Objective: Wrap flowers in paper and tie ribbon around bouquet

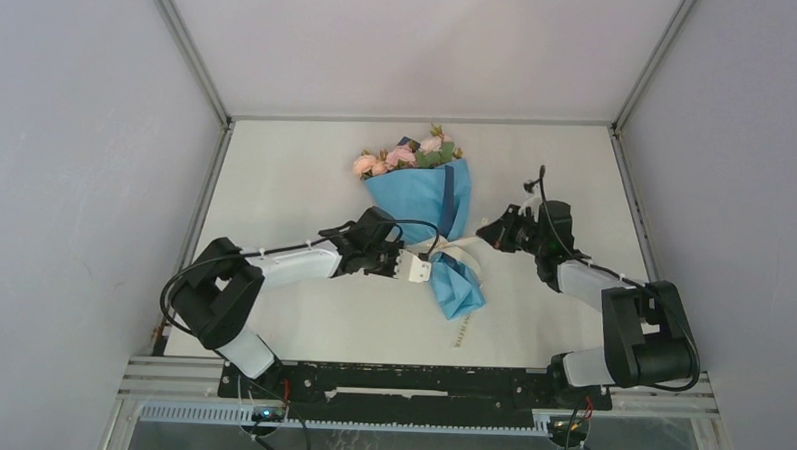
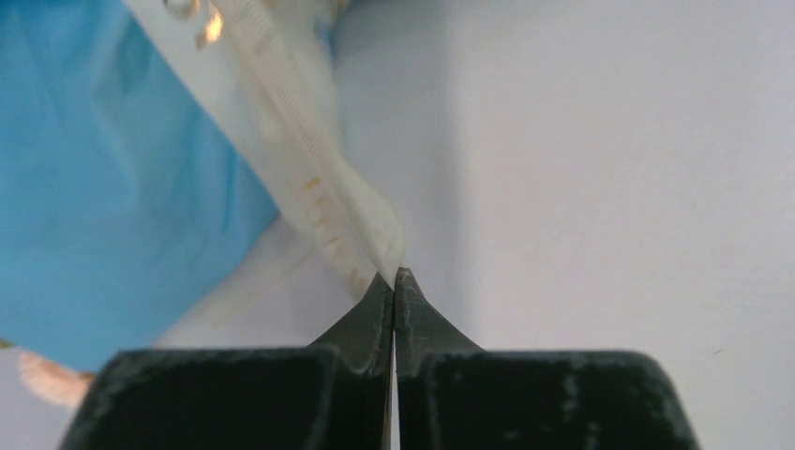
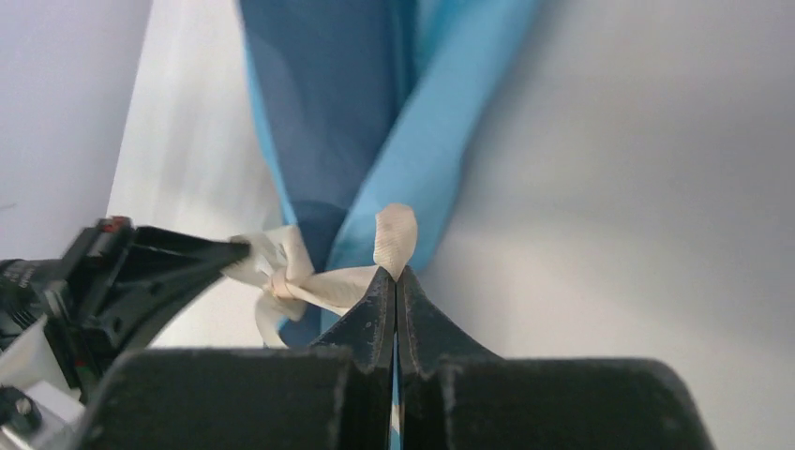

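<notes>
Bouquet position: the bouquet [image 1: 427, 211] lies on the worktop [image 1: 296, 181] between the 2 arms, blooms toward the far edge and the tail of the cone pointing at the bases.
Flowers: the flowers [image 1: 402, 157] stick out of the wide mouth of the cone. They look light and easily crushed, so no hold belongs there.
Paper: the paper [image 3: 431, 131] is thin and light blue with a darker strip down the middle. I judge it creases and slides easily and gives nothing firm to pinch.
Ribbon: the ribbon [image 3: 314, 284] is a narrow cream strip knotted at the waist of the cone, with 1 printed tail trailing on the worktop toward the bases. It is soft and limp and looks smooth enough to slip from a light pinch.
Left gripper: the left gripper [image 2: 395, 279] is closed, its tips nipping a strand of ribbon just beside the paper.
Right gripper: the right gripper [image 3: 395, 275] is closed, with a strand and a small loop of ribbon caught at its tips, close to the knot.
Where to hold: on the ribbon ends, near the knot, 1 per side.
Handling judgement: an even, opposed pull should tighten the knot. An uneven pull would likely drag the light bouquet sideways.
Risk: a strand could slide out of the tips, or the paper could bunch at the waist.
</notes>
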{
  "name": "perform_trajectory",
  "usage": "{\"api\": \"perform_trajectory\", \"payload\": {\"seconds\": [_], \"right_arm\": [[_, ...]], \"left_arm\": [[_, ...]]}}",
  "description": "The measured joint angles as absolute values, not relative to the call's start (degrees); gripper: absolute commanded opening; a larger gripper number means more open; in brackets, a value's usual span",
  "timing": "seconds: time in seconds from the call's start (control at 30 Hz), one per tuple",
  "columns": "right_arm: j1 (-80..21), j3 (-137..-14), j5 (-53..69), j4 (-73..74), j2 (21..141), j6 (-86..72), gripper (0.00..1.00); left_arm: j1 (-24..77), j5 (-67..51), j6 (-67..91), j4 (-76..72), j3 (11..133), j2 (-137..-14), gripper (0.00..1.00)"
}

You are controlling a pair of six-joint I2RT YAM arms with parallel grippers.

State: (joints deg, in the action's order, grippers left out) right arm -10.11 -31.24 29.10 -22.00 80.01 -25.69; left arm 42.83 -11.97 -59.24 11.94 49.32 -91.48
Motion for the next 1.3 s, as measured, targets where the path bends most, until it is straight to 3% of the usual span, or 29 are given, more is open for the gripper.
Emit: {"api": "perform_trajectory", "payload": {"seconds": [0.6, 1.3], "right_arm": [[5.9, -24.7, 36.8, -21.2, 83.1, -35.0, 0.0], [5.2, -24.6, 36.0, -17.0, 83.0, -36.8, 0.0]], "left_arm": [[38.4, -9.7, -75.9, 7.8, 43.9, -87.3, 0.0], [33.1, -12.3, -81.4, 6.4, 40.3, -84.5, 0.0]]}}
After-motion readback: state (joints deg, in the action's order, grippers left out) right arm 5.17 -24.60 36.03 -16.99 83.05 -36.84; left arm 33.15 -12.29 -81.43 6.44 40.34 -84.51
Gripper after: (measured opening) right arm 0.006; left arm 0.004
